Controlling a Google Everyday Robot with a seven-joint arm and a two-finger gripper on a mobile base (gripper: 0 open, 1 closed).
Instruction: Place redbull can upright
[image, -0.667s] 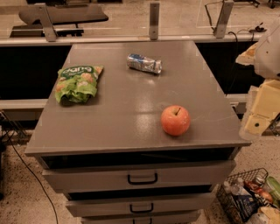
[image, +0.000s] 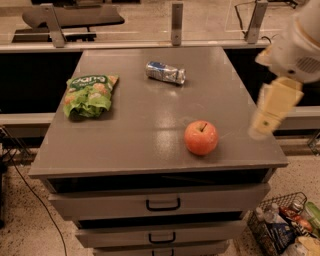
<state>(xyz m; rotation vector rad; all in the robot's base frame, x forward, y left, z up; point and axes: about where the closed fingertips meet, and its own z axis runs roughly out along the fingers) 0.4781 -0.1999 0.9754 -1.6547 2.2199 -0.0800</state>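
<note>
Gripper (image: 264, 122) at the right side of the view, pale and cream-coloured, slanting down and to the left from the white arm (image: 300, 45), over the right edge of the grey tabletop (image: 135, 130) as seen from the camera; spread or pressed together, cannot tell. Nearest to it, the red apple (image: 201, 137), stem up, on the front right part of the top, apart from the gripper. Farther back, near the middle of the rear half, the redbull can (image: 165, 72), lying on its side, long axis roughly across the view, silver and blue, well apart from both gripper and apple. Over on the left side, the green snack bag (image: 89, 94), flat on the surface, well apart from the can. Below the top, grey drawers (image: 100, 206), each with a dark handle (image: 163, 204). On the floor at lower right, a wire basket (image: 260, 230) with bottles inside.
</note>
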